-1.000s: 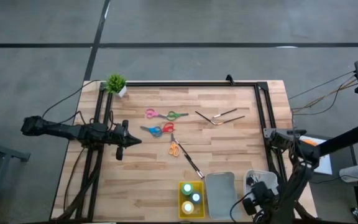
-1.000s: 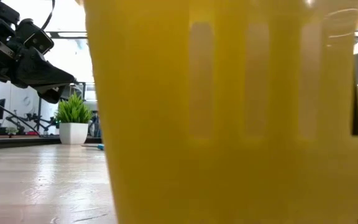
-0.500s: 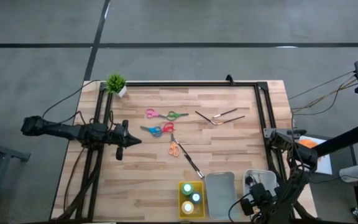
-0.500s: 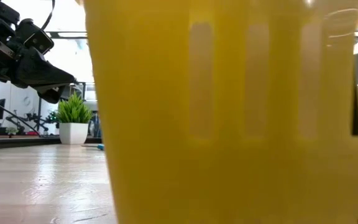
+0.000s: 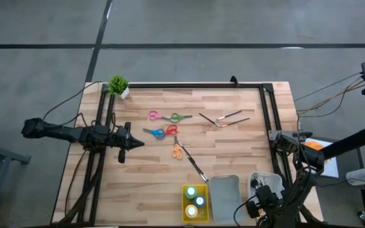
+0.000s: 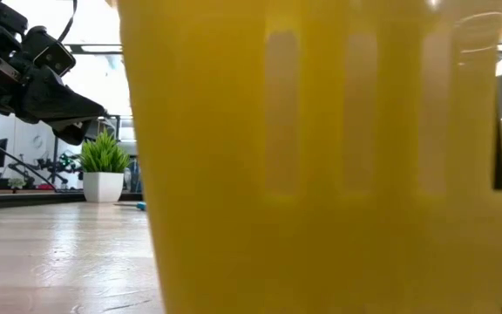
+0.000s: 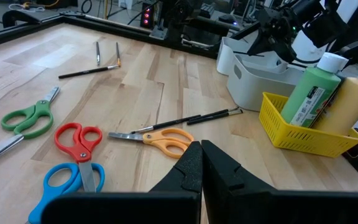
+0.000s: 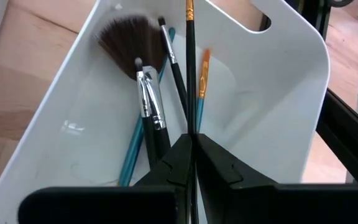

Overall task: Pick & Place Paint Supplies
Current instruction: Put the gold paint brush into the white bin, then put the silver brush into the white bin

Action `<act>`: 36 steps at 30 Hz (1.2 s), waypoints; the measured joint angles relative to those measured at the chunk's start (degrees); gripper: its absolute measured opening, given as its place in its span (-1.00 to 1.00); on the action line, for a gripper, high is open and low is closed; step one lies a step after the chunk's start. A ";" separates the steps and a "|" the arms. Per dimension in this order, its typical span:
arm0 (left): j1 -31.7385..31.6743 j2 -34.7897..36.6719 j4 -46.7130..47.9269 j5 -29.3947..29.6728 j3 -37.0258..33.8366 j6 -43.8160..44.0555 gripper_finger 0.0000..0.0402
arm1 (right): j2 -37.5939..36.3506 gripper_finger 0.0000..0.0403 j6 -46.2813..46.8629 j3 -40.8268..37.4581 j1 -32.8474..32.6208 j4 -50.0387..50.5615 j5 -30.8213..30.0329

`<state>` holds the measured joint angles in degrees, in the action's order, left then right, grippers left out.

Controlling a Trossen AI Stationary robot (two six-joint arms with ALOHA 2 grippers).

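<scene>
- The left gripper hung over the left part of the wooden table, with its two fingers pressed together and nothing between them.
- In front of it lay the blue and red scissors, and a little nearer to the front edge the orange scissors.
- The pink and green scissors lay further back, towards the small potted plant in the back left corner.
- A dark thin brush lay just beside the orange scissors, pointing to the trays.
- Three more thin brushes lay together at the back right part of the table.
- The yellow tray at the front edge held the paint bottles, standing upright.
- The grey tray stood just beside it on the right.
- The right gripper was over the white tray at the front right corner; its fingers were closed on a thin black-handled brush.
- In this white tray lay a fan brush with dark hair and some thin brushes.
</scene>
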<state>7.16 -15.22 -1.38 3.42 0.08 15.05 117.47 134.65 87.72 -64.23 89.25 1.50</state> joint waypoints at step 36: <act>0.00 0.00 -0.01 0.00 0.00 0.00 -1.00 | -21.30 -0.48 -9.33 -6.91 7.17 0.76 -19.77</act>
<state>7.16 -15.22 -1.39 3.42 0.08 15.05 96.17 125.32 80.81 -57.06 90.02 -18.26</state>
